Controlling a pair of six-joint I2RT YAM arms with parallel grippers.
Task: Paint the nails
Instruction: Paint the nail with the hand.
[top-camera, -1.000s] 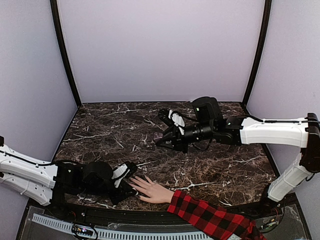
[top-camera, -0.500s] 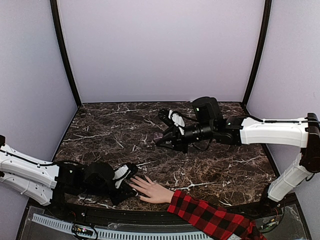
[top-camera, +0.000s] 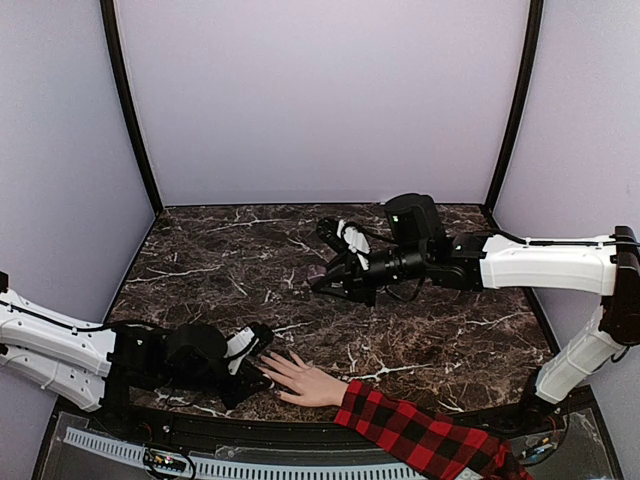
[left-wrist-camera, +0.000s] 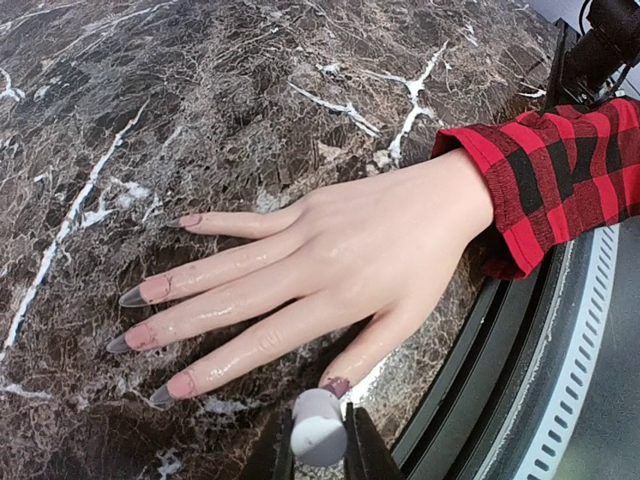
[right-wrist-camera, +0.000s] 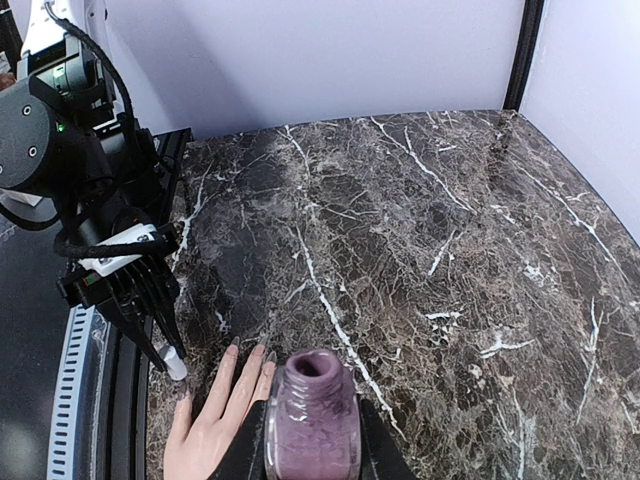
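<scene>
Though tiny overhead, nails (left-wrist-camera: 134, 296) dark-tipped close-up

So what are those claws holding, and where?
Left gripper pinches a white cap by its sides; right gripper clamps the open purple bottle around its body.

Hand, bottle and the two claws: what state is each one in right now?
hand: flat on the table, palm down, fingers spread.
nails: long, pointed, dark at the tips.
bottle: uncapped, mouth open.
left gripper: shut on the white cap, beside the thumb.
right gripper: shut on the bottle.
</scene>
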